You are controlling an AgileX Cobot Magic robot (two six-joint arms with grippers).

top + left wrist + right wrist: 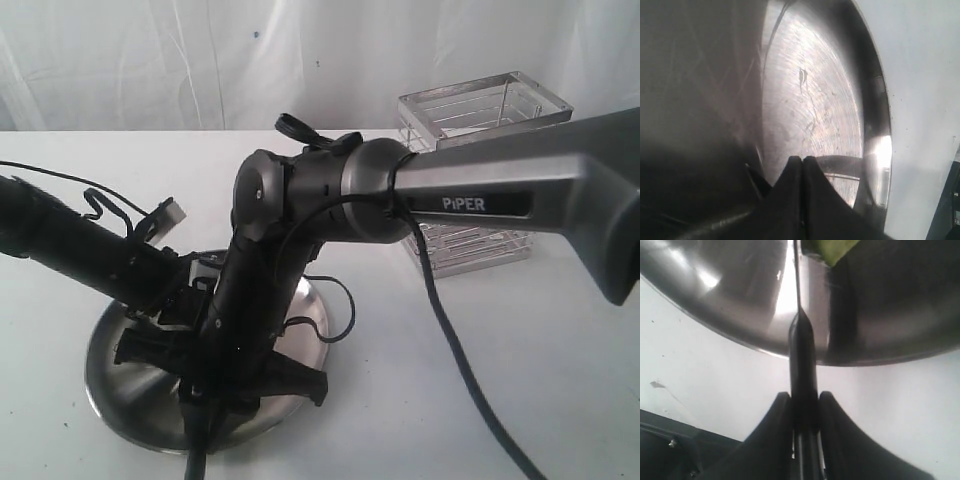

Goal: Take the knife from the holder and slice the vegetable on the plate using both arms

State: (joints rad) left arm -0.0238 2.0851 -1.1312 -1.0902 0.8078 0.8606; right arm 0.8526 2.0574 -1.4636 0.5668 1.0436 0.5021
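Holding the knife (802,347) tight by its black handle, the right gripper (805,402) is squeezing it between its two black fingers. The thin blade is pointing out over the plate (715,285), showing only its edge, and it is sitting just beside the vegetable (832,249). Only a small green bit of the vegetable is showing at the edge of the right wrist view, so I cannot tell if the blade is touching it. The left gripper (803,164) is hanging over the shiny plate too, with its two fingers pressed together and nothing showing between them. In the exterior view the black arm (70,245) is leaning over the plate from the left, and the grey arm (520,185) is stretching in over it from the right. The holder (480,105) is standing on the white table (520,340) behind the grey arm, well apart from the plate.
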